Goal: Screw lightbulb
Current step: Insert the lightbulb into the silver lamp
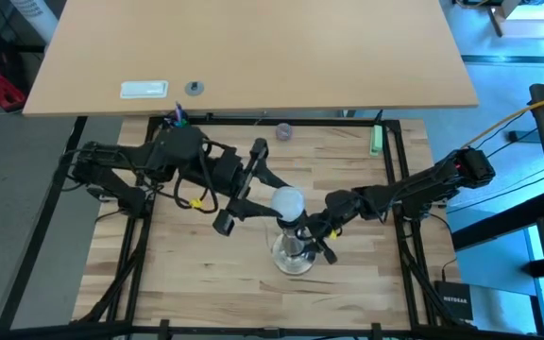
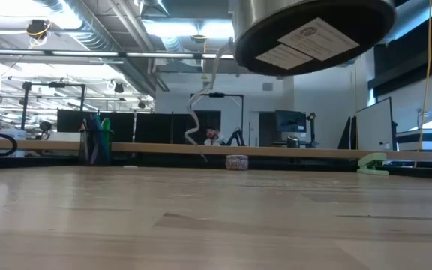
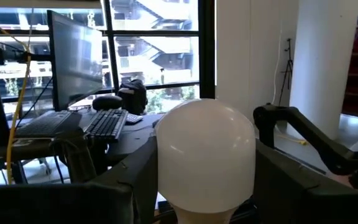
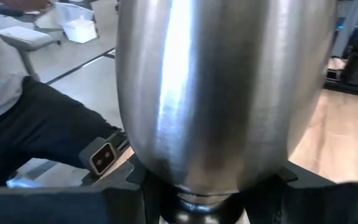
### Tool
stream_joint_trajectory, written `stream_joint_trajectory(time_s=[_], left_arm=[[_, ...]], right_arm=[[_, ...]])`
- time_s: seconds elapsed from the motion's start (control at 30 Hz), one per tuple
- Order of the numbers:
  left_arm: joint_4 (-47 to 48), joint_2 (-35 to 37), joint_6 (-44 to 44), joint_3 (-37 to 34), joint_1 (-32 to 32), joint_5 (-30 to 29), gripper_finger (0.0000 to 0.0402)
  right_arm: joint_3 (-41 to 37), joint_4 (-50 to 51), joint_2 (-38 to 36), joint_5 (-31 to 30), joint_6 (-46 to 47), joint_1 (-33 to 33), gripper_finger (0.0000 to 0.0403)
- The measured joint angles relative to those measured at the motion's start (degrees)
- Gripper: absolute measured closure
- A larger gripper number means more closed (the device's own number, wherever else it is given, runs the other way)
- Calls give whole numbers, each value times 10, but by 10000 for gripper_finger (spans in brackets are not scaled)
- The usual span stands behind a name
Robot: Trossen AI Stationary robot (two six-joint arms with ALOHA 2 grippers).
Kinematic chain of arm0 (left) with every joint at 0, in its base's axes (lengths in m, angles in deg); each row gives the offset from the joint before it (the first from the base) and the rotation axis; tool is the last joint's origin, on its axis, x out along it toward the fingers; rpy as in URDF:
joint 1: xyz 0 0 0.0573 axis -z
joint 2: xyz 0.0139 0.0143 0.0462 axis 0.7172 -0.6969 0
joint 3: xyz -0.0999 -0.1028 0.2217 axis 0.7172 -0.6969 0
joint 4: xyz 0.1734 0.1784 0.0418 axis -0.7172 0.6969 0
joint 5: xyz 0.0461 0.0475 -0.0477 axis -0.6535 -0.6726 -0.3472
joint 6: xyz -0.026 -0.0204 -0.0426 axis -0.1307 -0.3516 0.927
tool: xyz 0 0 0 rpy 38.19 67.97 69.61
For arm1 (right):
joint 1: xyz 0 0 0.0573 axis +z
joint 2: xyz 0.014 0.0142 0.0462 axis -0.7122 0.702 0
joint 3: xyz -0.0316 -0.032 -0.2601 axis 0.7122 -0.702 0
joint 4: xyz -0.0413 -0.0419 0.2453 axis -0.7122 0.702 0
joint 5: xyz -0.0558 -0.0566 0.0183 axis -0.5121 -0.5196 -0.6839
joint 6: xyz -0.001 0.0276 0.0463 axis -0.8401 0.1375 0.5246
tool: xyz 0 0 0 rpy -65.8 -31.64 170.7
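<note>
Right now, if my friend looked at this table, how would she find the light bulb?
Start at the wooden table and look near its middle, where the two dark arms meet. The left tool and the right tool meet over a shiny silvery stand. The lightbulb sits atop that stand: the only smooth, round, white thing there.

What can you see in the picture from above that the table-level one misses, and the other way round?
Only the high view shows the two arms at work: the left gripper around the white lightbulb, and the right gripper clamped on the silvery stand under it.

Only the low view shows the underside of the stand's round base, lifted off the table with labels stuck on it, and the room beyond.

Both show the wooden table, the small purplish-grey round object and the green item at its far edge.
</note>
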Motion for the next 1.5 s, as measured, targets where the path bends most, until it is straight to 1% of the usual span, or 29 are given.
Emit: stream_joint_trajectory(time_s=[0.1,0.17,0.23,0.37,0.5,0.63,0.83,0.97,1.07,1.3,1.33,1.37,1.43,1.5], left_arm=[[-3,0,5,0,-3,2,209],[-6,0,8,-1,-1,-5,207],[-3,-1,6,1,0,-11,195],[6,-2,12,14,0,-19,146],[12,4,18,19,0,-27,91],[7,13,9,19,1,-38,60],[-8,18,-8,20,1,-51,56],[11,23,-35,20,1,-53,59],[17,32,-55,20,-2,-57,60],[-28,35,-51,21,-23,-60,60],[-25,39,-52,21,-25,-71,60],[-13,44,-55,20,-25,-95,60],[10,59,-64,20,-22,-162,60],[40,74,-74,22,-12,-246,60]], right_arm=[[0,4,0,-30,-4,0,244],[0,13,0,-63,-4,0,244],[1,24,0,-103,-5,0,244],[2,30,-1,-174,-3,0,244],[5,25,-3,-227,3,0,244],[5,31,-3,-259,10,-1,244],[5,40,-3,-279,15,-1,244],[5,40,-3,-283,16,-2,244],[5,41,-3,-300,17,-1,244],[4,43,-15,-312,40,-37,244],[4,47,-17,-314,41,-43,244],[4,51,-19,-318,43,-50,244],[4,51,-19,-325,44,-64,244],[3,52,-19,-328,44,-80,244]])
